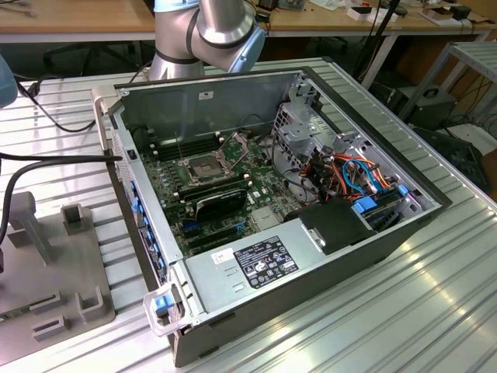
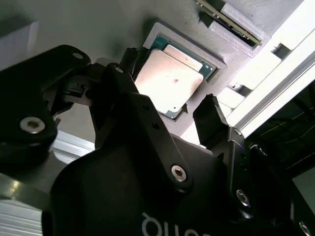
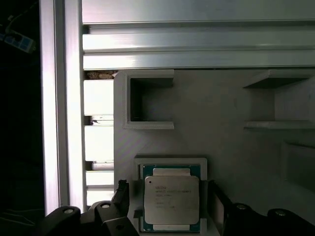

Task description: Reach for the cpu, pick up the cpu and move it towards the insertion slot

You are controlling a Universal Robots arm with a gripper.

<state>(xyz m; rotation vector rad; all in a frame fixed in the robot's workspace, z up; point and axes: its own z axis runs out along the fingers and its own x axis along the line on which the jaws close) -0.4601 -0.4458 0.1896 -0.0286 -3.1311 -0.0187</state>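
Silver ribbed table (image 1: 435, 311) holds the main things in the exterior view. Starting from the exterior view's left, we see a grey plate with blocks (image 1: 46, 264). Next comes the open computer case (image 1: 233, 272). Inside it is a green board (image 1: 165, 190), and the insertion slot (image 1: 203, 167) sits on that board, at about ten o'clock from the middle of the case. The robot arm (image 1: 213, 31) stands at twelve o'clock from the slot. Blue and orange wires (image 1: 353, 171) lie at three o'clock from the slot.

In the first wrist view the cpu (image 3: 171, 202) lies flat in a square pocket of a grey holder (image 3: 221, 113), silver face up. The gripper (image 3: 168, 194) hangs over it with its black fingers (image 3: 121, 194) spread wide. One finger is on each side of the cpu, so it lies right between them. We see a small gap on each side, and nothing is pinched.
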